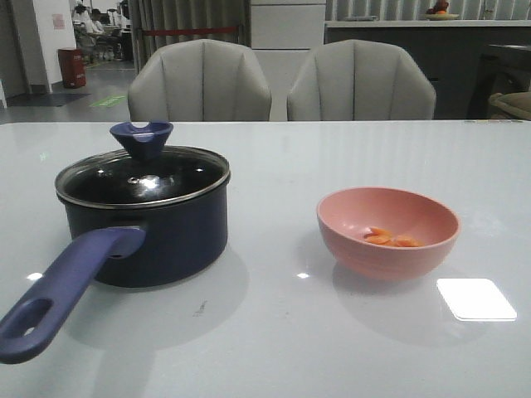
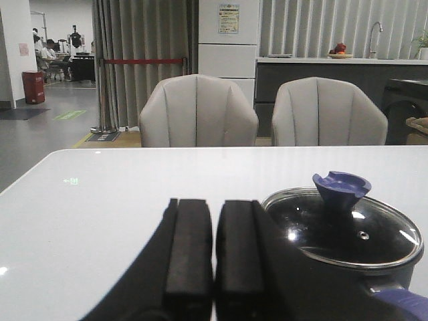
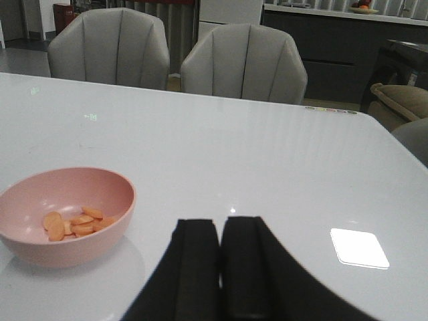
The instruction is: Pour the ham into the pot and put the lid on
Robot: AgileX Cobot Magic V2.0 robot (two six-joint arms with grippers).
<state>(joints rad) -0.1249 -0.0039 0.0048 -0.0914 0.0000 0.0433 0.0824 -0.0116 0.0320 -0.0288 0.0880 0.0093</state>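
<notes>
The dark navy pot [image 1: 158, 236] stands on the left of the white table, its purple-blue handle [image 1: 58, 294] pointing toward me. The glass lid [image 1: 143, 176] with its blue knob [image 1: 142, 138] sits on the pot; it also shows in the left wrist view [image 2: 344, 227]. Several orange ham slices [image 1: 392, 239] lie in a pink bowl [image 1: 387, 232] on the right, also in the right wrist view [image 3: 75, 223]. My left gripper [image 2: 214, 204] is shut and empty, left of the pot. My right gripper [image 3: 220, 224] is shut and empty, right of the bowl. Neither gripper shows in the front view.
Two grey chairs [image 1: 199, 83] stand behind the table's far edge. A bright light reflection [image 1: 475, 298] lies on the table right of the bowl. A dark counter [image 1: 415, 50] is in the background.
</notes>
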